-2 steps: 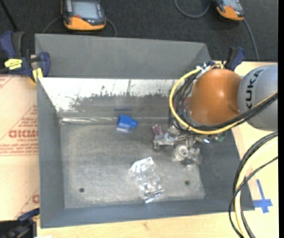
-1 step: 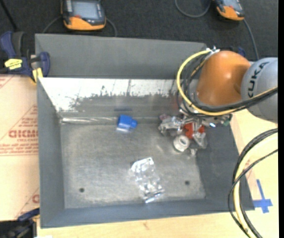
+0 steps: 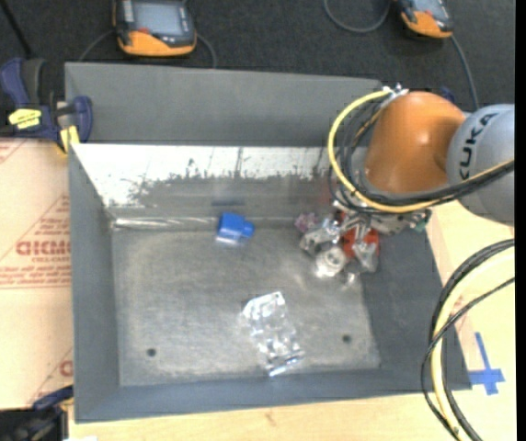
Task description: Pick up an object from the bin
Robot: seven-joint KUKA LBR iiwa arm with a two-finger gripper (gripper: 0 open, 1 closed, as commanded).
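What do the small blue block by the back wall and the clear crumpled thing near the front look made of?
The blue block is likely plastic: somewhat glossy, with a pale, shiny patch on its lower front. The clear crumpled piece seems to be thin transparent plastic, glossy: the grey bin floor shows through it, and its creases catch white highlights.

One camera looks down on the grey bin (image 3: pixel 180 306) from above, slightly aslant — far enough to frame it whole. The arm (image 3: pixel 415 145) enters at right.
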